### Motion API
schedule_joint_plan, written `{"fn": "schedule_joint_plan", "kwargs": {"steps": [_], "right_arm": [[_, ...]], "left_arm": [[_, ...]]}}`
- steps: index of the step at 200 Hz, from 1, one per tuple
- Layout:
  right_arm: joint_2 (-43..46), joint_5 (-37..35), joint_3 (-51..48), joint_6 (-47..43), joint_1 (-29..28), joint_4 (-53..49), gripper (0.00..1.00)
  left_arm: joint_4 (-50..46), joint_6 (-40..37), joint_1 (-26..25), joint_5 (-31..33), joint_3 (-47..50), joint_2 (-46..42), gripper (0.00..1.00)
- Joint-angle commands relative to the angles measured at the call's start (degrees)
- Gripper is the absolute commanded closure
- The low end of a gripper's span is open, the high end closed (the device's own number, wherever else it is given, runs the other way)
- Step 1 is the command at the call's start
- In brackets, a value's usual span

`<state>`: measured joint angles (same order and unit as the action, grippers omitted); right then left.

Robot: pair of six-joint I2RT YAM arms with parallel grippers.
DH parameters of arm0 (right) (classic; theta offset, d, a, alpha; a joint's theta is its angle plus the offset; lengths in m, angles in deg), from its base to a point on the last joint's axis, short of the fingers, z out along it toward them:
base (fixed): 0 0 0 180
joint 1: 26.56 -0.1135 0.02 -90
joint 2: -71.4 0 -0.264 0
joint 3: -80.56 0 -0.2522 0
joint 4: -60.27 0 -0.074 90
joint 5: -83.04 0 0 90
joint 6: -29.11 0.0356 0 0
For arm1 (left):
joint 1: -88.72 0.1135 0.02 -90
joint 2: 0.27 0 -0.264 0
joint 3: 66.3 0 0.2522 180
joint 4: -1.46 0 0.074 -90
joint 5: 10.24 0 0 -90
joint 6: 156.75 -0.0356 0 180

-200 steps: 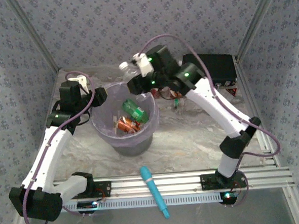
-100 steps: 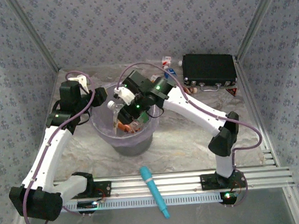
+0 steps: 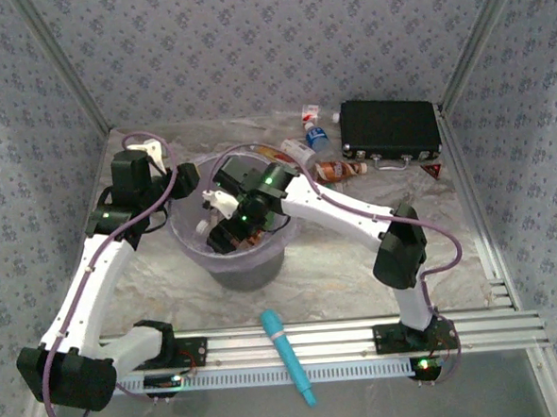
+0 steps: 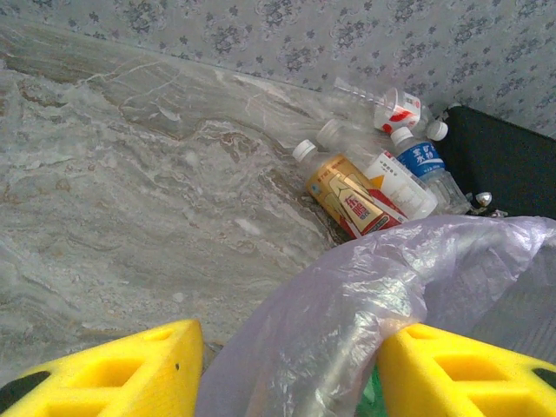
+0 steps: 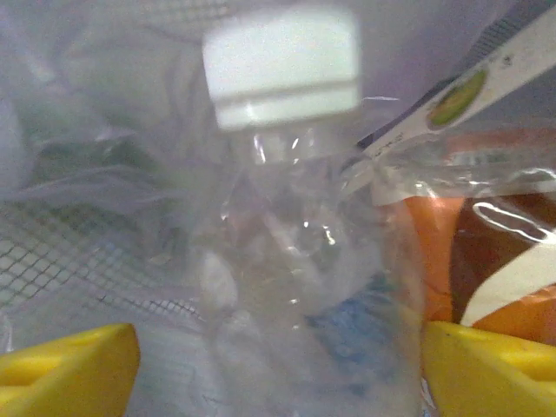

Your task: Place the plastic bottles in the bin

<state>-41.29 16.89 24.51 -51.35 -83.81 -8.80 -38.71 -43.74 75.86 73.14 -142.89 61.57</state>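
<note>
One clear white-capped bottle [image 5: 304, 287] lies loose between the widely parted pads [image 5: 69, 365] of the right tool [image 5: 278, 369], inside the bin [image 3: 249, 265] whose rim the left tool [image 4: 291, 373] grips, so lift straight up, keeping the pads clear of bottle and liner [image 4: 365, 287].

Clear bottle [image 5: 304, 287], white cap, blue label: between the spread yellow pads [image 5: 69, 369] of the right gripper [image 5: 278, 373]. Orange-brown labelled bottle [image 5: 486, 261]: just beside it. Lilac bin [image 5: 95, 78] wall behind.

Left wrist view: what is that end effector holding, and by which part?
The bin, by its lilac rim, pinched in the left end effector.
</note>
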Motion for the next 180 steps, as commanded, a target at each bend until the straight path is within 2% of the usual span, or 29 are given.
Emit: {"fn": "schedule_joint_plan", "kwargs": {"steps": [1,32,92,180], "right_arm": [[-1.6,-3.86,0.15,-0.38,0.12,-0.85,0.05],[-0.15,-5.73,1.53,-1.82,0.21,-1.37,0.0],[5.89,-11.54,5.85,-5.31,0.57,-4.11,0.0],[17.73,-16.93,2.69,-9.17,5.84,3.18,0.0]], "left_arm": [[-3.46,-0.77,0.25,0.8,-0.1,-0.51,0.45],[-3.05,-0.57,0.29,0.55,0.07,-0.41,0.45],[-3.16,-0.7,0.28,0.74,0.17,-0.49,0.45],[-2.65,-0.42,0.27,0.1,0.2,0.2,0.45]]}}
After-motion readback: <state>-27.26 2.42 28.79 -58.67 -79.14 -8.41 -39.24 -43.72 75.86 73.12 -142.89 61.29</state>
